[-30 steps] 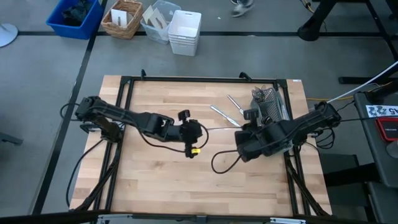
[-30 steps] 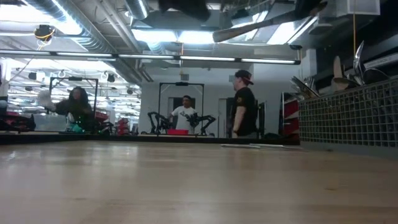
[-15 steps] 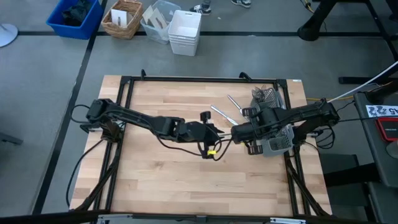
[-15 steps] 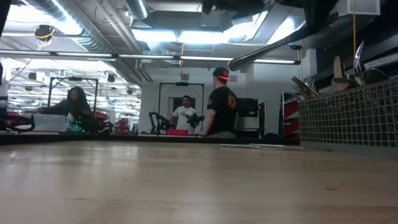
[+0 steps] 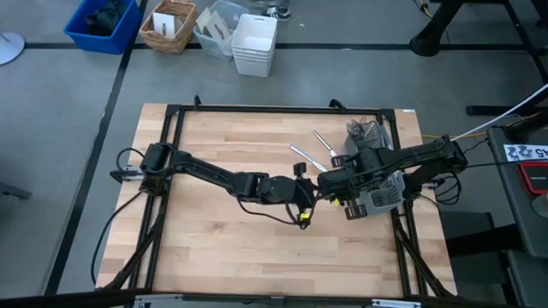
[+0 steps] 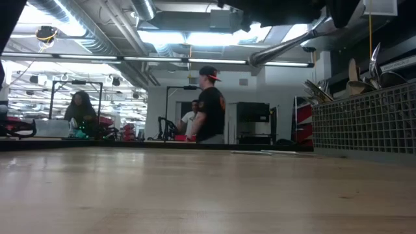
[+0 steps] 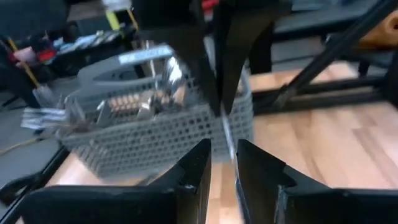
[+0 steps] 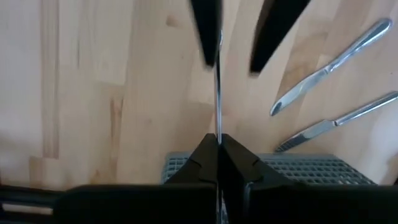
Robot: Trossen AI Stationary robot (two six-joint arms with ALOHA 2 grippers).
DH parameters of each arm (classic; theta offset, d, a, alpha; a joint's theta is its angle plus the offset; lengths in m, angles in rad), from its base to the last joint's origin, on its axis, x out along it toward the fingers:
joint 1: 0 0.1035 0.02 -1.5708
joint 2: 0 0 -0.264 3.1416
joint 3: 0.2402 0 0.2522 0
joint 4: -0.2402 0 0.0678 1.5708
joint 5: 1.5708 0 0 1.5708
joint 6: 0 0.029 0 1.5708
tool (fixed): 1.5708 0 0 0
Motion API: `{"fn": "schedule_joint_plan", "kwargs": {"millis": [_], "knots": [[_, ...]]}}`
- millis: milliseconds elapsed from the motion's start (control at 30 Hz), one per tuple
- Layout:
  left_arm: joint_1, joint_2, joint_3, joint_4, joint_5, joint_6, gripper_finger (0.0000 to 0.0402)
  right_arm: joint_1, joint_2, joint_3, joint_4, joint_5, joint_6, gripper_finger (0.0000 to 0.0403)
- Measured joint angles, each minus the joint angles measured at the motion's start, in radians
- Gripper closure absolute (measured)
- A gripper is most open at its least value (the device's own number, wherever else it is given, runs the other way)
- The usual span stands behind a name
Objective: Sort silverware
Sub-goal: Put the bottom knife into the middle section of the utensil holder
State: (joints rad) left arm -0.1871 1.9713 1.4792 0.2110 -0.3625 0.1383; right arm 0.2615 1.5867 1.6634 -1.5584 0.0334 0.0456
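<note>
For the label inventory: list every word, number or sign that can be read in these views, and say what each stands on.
No text here can be read with certainty.
White tag at the high view's right edge, beyond the table: dark characters, too blurred to read.
Pale strip on the handle of the cutlery caddy: too blurred to read.

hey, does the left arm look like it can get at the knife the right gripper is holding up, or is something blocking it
Probably yes. The right gripper is shut on a thin knife held above bare table, and the left gripper already faces it, fingers open either side of the free end. Nothing sits between them.
</note>
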Motion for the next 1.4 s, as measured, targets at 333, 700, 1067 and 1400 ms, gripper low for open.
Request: {"fn": "schedule_joint_plan", "kwargs": {"millis": [333, 700, 1067, 1400], "knots": [[0.008, 0.029, 0.0, 0.072, 0.046, -0.047, 0.033, 0.0, 0.002, 0.0, 0.055, 0.0, -0.002, 0.0399], [0.013, 0.06, 0.0, 0.06, 0.051, -0.061, 0.033, 0.0, 0.002, 0.0, 0.1, 0.0, -0.002, 0.04], [0.026, 0.06, 0.0, 0.059, 0.045, -0.083, 0.0393, -0.001, 0.002, 0.0, 0.102, 0.01, 0.016, 0.0396], [0.041, 0.06, 0.0, 0.055, 0.059, -0.141, 0.0399, -0.001, 0.002, 0.0, 0.122, 0.027, 0.105, 0.0328]]}}
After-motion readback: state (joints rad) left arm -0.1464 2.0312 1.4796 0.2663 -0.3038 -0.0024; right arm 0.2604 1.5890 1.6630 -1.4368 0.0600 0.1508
